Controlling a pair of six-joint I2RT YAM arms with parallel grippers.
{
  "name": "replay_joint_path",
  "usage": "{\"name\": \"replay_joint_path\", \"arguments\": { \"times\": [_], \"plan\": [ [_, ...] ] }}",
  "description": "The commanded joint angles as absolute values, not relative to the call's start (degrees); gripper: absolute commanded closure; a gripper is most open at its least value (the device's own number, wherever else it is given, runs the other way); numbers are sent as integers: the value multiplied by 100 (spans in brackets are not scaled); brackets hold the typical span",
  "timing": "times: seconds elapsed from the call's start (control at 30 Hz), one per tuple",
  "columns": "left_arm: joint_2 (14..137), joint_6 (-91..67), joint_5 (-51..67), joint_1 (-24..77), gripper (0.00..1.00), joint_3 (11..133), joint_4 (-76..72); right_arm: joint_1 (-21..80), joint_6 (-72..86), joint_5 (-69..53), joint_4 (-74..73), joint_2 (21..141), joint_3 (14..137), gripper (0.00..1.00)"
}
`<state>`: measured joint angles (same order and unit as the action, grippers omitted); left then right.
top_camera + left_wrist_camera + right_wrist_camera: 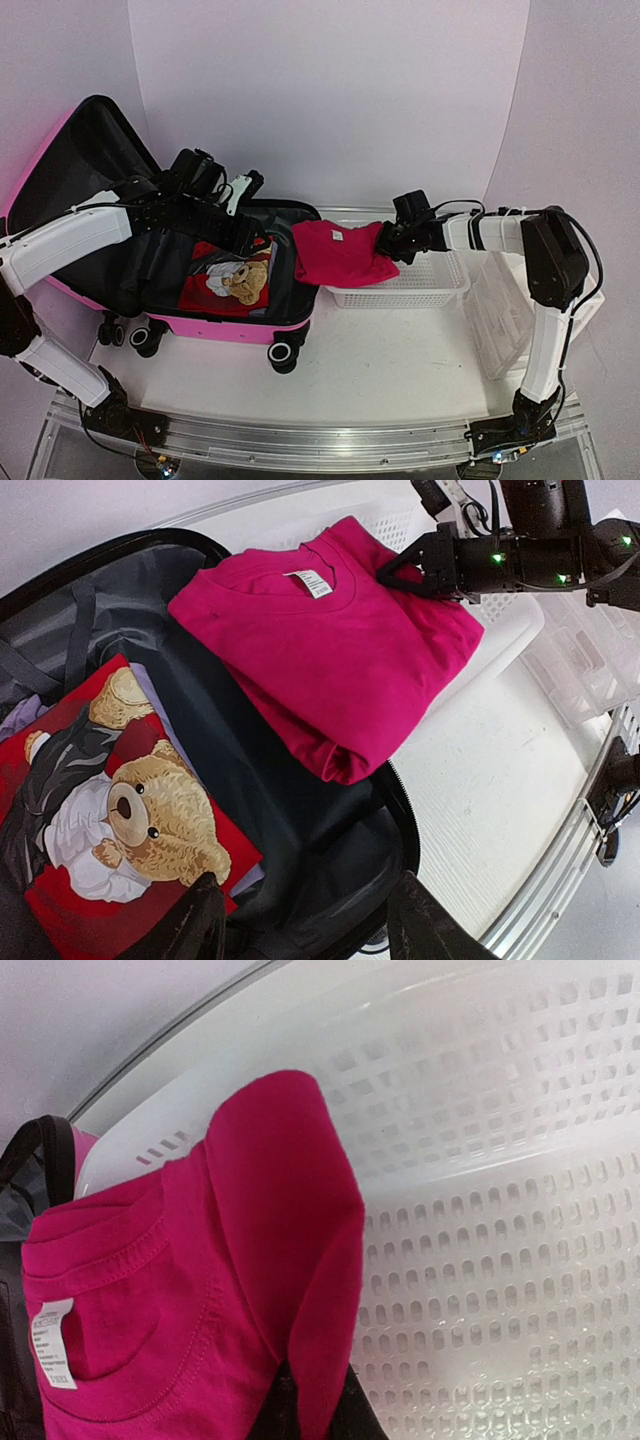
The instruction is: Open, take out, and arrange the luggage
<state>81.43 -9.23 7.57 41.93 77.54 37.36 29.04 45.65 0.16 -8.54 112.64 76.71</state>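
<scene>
The right tool [388, 243] pinches a folded magenta T-shirt [340, 252] across the white mesh plastic basket [425, 285] rim — the left tool [305, 910] is spread over the hot-pink hard-shell suitcase [225, 327].

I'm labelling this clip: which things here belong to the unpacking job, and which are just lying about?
Job: luggage, pink shirt held by right gripper, teddy-bear shirt, mesh basket.
Lying about: clear plastic organizer.

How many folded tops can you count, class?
2: a pink T-shirt gripped by the right gripper, draped across basket and luggage rims; a red teddy-bear top inside the luggage. Others may lie hidden underneath.
</scene>
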Motion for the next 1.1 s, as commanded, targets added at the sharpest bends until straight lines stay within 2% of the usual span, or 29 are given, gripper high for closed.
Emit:
{"name": "replay_joint_path", "arguments": {
  "times": [0.0, 0.33, 1.07],
  "plan": [
    [8019, -1002, 839, 4175, 44, 7992, 3467, 2597, 4419, 367, -491, 10844, 7436, 100],
    [7972, -1019, 897, 4175, 45, 8018, 3472, 2238, 4069, 161, 209, 11150, 6981, 100],
    [8022, -1054, 827, 4175, 45, 7993, 3472, 2145, 3762, 672, -190, 10506, 6379, 100]
  ]
}}
